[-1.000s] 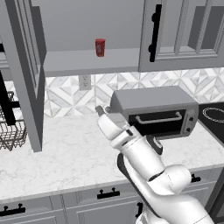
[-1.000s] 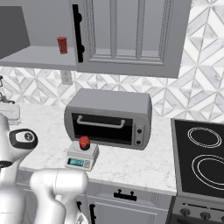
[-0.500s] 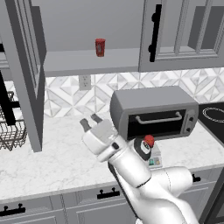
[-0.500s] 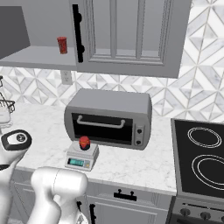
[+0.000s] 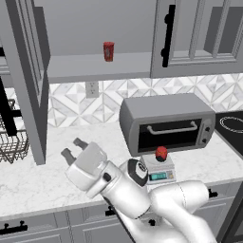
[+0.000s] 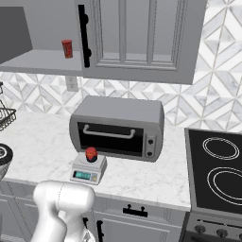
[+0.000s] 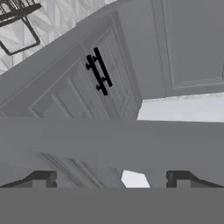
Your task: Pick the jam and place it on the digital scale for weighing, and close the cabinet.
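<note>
Red and squat, the jam [image 5: 161, 153] sits on the flat top of the digital scale [image 5: 159, 170], which rests on the marble worktop [image 5: 38, 180] just in front of the grey toaster oven [image 5: 167, 122]. In the right base view the same jam [image 6: 90, 153] stands on the scale [image 6: 88, 169] at about 7 o'clock from the oven [image 6: 118, 126], the scale's lit display facing the worktop's front edge.

My tool [image 5: 75, 148] hangs over the worktop well to the left of the scale, at about 9 o'clock from it. Its two dark fingers [image 5: 79, 143] stand wide apart with nothing between them, pointing up and to the left toward the cabinet's open door [image 5: 29, 80].

That door juts out edge-on at the left of the left base view. Behind it the cabinet [image 5: 199, 35] shows a bare shelf with a taller red can [image 5: 108, 51] standing on it, at about 11 o'clock from the oven. The right-hand door is shut, with its long black bar handle [image 5: 166, 35] upright.

A wire basket [image 5: 12, 146] sits at the far left of the worktop.

From the hand view, I look up at panelled grey door fronts [image 7: 183, 43] and a black handle [image 7: 99, 71], with my fingertips [image 7: 41, 178] low in the frame.
</note>
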